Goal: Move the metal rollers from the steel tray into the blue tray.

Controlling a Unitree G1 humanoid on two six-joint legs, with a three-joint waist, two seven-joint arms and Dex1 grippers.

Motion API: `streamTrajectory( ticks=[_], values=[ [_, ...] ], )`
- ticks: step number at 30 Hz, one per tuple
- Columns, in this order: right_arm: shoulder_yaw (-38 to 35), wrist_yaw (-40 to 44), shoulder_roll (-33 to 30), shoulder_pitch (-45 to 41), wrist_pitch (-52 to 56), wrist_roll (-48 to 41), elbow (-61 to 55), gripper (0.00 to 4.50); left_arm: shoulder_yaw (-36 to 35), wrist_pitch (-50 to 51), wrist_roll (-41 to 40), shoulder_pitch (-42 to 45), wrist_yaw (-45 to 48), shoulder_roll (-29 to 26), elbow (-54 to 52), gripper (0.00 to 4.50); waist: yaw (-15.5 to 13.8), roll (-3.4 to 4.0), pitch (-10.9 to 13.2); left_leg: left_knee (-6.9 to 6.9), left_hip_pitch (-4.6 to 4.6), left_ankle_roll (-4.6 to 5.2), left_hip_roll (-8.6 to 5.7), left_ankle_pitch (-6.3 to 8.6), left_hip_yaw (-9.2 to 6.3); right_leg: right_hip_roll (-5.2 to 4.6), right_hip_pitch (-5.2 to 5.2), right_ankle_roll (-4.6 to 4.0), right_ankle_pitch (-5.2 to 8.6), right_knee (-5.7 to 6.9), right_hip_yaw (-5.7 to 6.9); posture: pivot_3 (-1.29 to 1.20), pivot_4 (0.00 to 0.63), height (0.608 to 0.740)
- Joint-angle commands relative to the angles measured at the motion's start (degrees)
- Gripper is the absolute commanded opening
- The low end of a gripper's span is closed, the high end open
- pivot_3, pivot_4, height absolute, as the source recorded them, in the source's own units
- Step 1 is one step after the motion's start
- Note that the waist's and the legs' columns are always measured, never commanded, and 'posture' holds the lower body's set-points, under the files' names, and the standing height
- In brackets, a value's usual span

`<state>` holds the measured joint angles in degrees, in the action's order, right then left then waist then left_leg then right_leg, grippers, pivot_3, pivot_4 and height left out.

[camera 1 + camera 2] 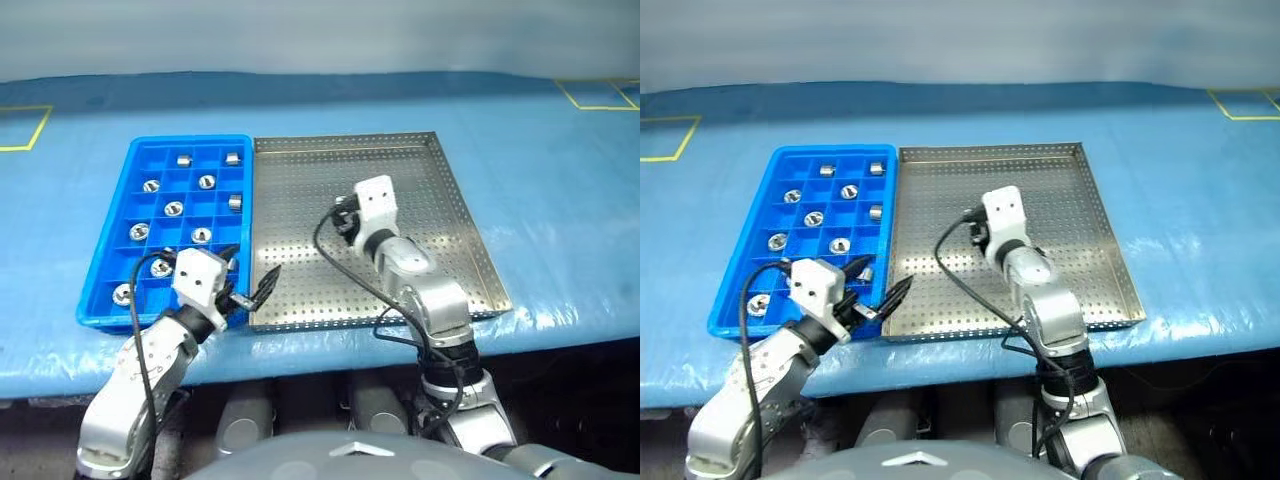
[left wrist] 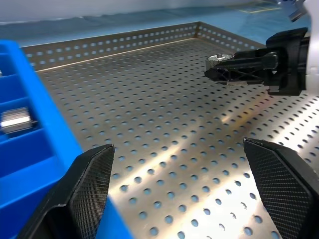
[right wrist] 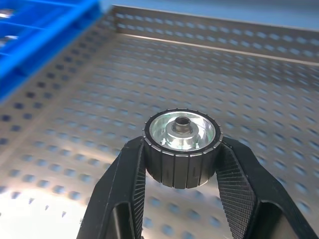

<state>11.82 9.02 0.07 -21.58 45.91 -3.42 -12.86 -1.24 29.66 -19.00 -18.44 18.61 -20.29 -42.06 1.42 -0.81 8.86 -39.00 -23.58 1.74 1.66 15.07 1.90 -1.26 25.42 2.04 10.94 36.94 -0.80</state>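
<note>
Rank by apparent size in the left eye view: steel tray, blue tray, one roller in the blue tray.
1. steel tray, largest.
2. blue tray, narrower.
3. roller, far smallest, filling part of one compartment.

A blue sheet (image 1: 560,180) is covering the table and hanging over its near edge. Yellow tape outlines (image 1: 25,128) are lying on the sheet near its far corners. A pale wall (image 1: 320,35) is standing behind the sheet.

A blue sheet (image 1: 540,160) covers the table, creased and glossy in places. Yellow tape outlines (image 1: 25,128) mark it at 2 spots: 1 at the far left edge, 1 at the far right corner (image 1: 598,95). A pale wall (image 1: 320,35) runs behind.
</note>
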Motion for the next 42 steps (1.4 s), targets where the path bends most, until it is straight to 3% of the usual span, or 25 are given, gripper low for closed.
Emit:
streamTrajectory(
  ticks=[1, 12, 23, 32, 40, 42],
  values=[
    [5.4, 4.1, 2.6, -4.6, -1.3, -1.7, 0.8, 1.67, -4.0, -1.9, 0.5, -5.2, -3.0, 1.4, -7.5, 4.50, -1.5, -0.01, 0.0, 0.03, 0.00, 0.00, -0.02, 0.00, 0.00, -0.03, 0.00, -0.01, 0.00, -0.01, 0.01, 0.29, 0.150, 0.740],
    [18.9, 13.5, 7.4, -6.9, -4.4, -3.0, 6.7, 1.67, -5.7, -5.0, 3.8, -21.7, -8.9, 7.4, -16.8, 4.50, -9.1, -0.07, 0.0, -0.01, -0.08, 0.05, -0.10, 0.05, -0.12, -0.26, 0.02, -0.24, 0.21, -0.24, 0.33, 0.48, 0.150, 0.740],
    [21.3, 15.4, 4.6, -2.2, -2.5, -2.2, 10.3, 1.67, -3.1, -4.3, 4.6, -19.6, -9.5, 7.5, -16.1, 4.50, -10.9, -0.08, 0.0, -0.02, -0.14, -0.05, -0.06, 0.10, -0.34, -0.26, 0.01, -0.40, 0.31, -0.25, 0.68, 0.45, 0.150, 0.740],
    [17.9, 13.5, 4.1, -2.3, -1.6, -2.1, 7.6, 4.48, -3.0, -1.8, 3.2, -14.9, -8.0, 5.6, -14.8, 4.50, -10.7, -0.05, 0.0, -0.03, -0.07, -0.07, -0.05, 0.11, -0.47, -0.26, 0.01, -0.43, 0.38, -0.26, 0.82, 0.35, 0.150, 0.740],
    [7.0, 8.0, 1.8, 0.3, -7.4, -1.9, -2.3, 4.48, -2.3, 1.3, 1.7, -4.1, -5.1, 2.4, -9.5, 4.50, -8.7, -0.03, 0.0, -0.13, -0.14, -0.08, -0.10, 0.10, -0.54, -0.26, -0.15, -0.42, 0.37, -0.21, 0.86, 0.20, 0.150, 0.740],
    [5.2, 6.7, -2.0, 3.3, -10.5, 0.6, -5.4, 4.48, -2.2, 1.9, 2.1, 0.8, -5.1, 1.9, -5.9, 4.50, -7.5, 0.01, 0.0, -0.09, -0.16, -0.09, -0.10, 0.10, -0.52, -0.22, -0.25, -0.43, 0.38, -0.21, 0.83, 0.12, 0.150, 0.740]
  ],
)
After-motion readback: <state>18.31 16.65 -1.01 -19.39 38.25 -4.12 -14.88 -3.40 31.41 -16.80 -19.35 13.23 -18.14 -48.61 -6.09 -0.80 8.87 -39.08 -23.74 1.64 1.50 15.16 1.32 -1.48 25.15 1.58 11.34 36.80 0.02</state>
